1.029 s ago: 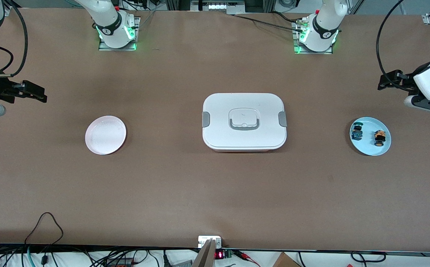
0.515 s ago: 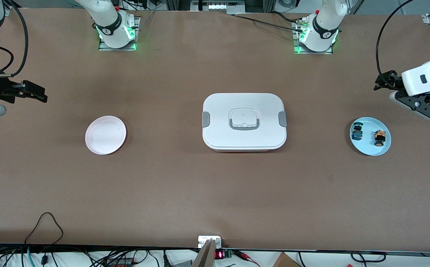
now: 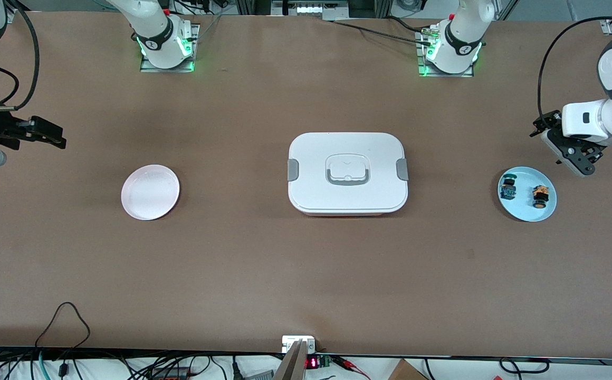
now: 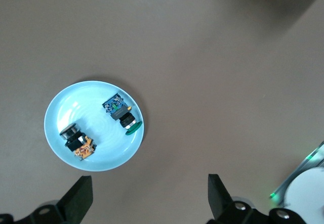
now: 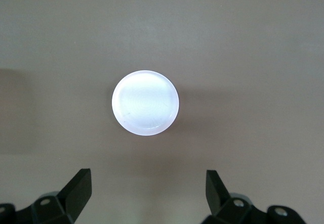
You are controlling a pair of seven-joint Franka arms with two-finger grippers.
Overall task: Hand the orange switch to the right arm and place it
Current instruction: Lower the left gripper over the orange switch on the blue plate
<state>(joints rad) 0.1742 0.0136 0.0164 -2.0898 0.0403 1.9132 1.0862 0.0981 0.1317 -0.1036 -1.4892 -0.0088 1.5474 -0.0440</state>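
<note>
**Left arm swings in toward the blue plate**

Brown tabletop: our left gripper [image 3: 575,158], jaws wide and empty, has moved toward the blue plate [image 3: 522,211] at frame right, where the orange switch [image 3: 539,195] lies. Pickup looks imminent. Right gripper [image 3: 47,133] waits open, upper left.

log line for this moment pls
left gripper: open, above table by blue plate | orange switch: on blue plate | right gripper: open, waiting
</note>
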